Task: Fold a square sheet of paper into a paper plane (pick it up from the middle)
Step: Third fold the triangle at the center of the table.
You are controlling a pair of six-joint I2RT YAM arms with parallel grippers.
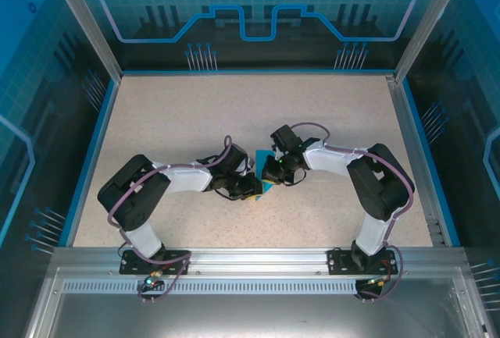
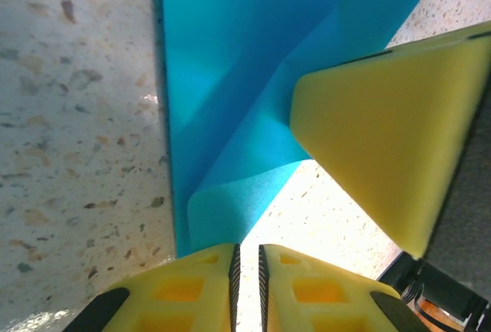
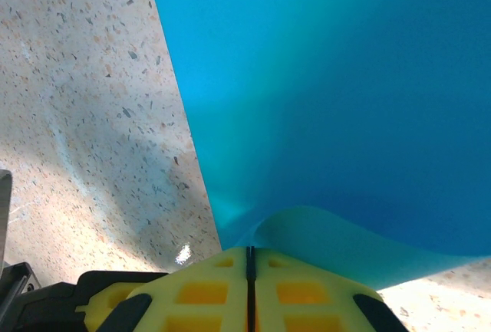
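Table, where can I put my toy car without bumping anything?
Crowded in the middle: the left gripper and right gripper meet on the blue paper. The far half of the table, up to the back wall, is bare. A smaller patch lies between those grippers and the near rail.

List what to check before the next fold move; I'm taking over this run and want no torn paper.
1. Right gripper shut on the paper, at its lifted edge: ok.
2. Left gripper holding the paper: cannot tell; its jaws show a slim gap where the curled edge meets them.
3. No tear in the visible paper: ok.
4. Crease started: ok, a diagonal fold shows in the left wrist view.
5. Room between the grippers: not ok, they stand close together over the paper.
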